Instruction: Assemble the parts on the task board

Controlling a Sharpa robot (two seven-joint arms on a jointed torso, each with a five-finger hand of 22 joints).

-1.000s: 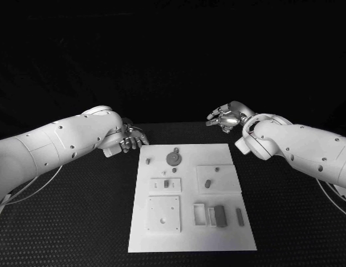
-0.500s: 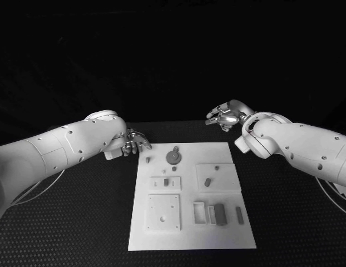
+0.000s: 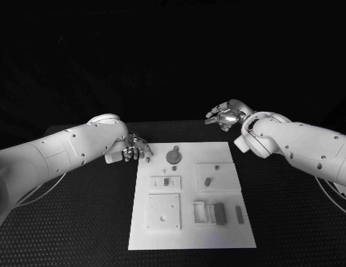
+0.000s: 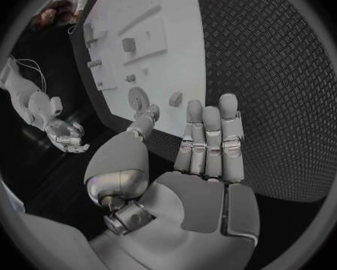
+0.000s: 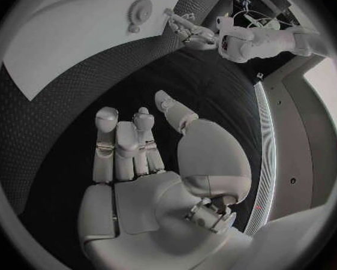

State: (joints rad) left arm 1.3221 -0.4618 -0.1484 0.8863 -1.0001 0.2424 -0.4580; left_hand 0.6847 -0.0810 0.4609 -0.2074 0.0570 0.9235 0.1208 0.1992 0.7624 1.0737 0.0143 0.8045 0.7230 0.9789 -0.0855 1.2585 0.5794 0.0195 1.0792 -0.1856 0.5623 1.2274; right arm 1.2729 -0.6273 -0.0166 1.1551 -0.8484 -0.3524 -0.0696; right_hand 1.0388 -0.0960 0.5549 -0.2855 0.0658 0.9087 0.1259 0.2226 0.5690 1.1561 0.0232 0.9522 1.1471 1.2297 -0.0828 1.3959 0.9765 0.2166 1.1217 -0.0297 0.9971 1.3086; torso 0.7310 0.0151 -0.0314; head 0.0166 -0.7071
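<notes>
Fingers [image 4: 206, 135] of left hand [image 4: 191, 180] spread, empty, beside task board [image 4: 168, 36].

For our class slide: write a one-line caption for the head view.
Two open robot hands, left hand and right hand, flank the white task board.

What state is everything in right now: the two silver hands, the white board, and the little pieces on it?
Left silver hand: open, empty, at the board's far left corner.
Right silver hand: open, empty, beyond the board's far right corner.
White task board: flat on the black table.
Round grey gear piece: lying on the board, untouched.
</notes>
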